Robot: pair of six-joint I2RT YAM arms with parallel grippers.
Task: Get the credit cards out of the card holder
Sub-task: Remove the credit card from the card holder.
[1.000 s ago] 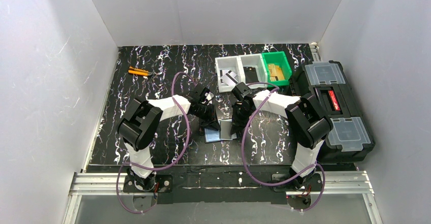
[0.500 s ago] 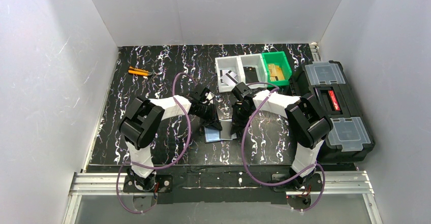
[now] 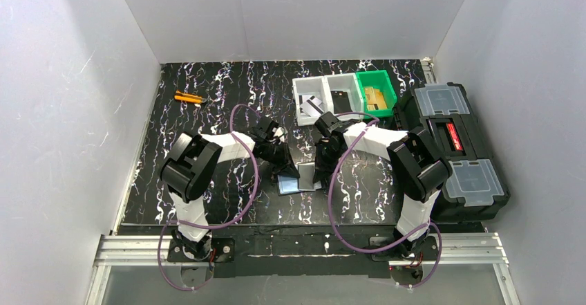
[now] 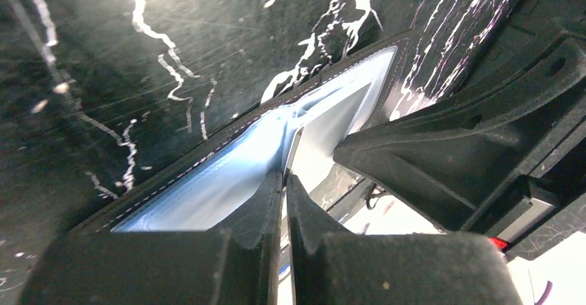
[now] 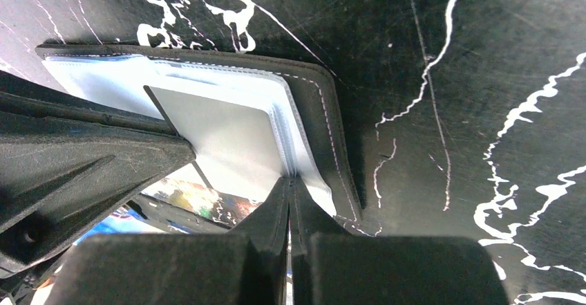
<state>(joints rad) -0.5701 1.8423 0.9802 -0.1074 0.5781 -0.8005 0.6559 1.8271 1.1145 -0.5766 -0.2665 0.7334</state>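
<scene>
The card holder (image 3: 290, 186) lies open on the black marbled table between both arms, its glossy blue-grey sleeves facing up (image 5: 104, 77). A silvery credit card (image 5: 221, 135) sticks partly out of a sleeve; it also shows in the left wrist view (image 4: 332, 118). My left gripper (image 4: 285, 177) is shut on the card's thin edge; in the top view it (image 3: 285, 169) is at the holder's left side. My right gripper (image 5: 290, 182) is shut on the edge of the holder's sleeves, and in the top view it (image 3: 319, 173) is at the holder's right side.
Two white bins (image 3: 325, 84) and a green bin (image 3: 384, 84) holding tan blocks stand at the back; the left white bin holds a striped card (image 3: 312, 104). A large black toolbox (image 3: 452, 146) fills the right side. An orange item (image 3: 188, 97) lies far left.
My left gripper has shifted slightly left, still shut on the card. The right gripper and the holder have stayed in place.
</scene>
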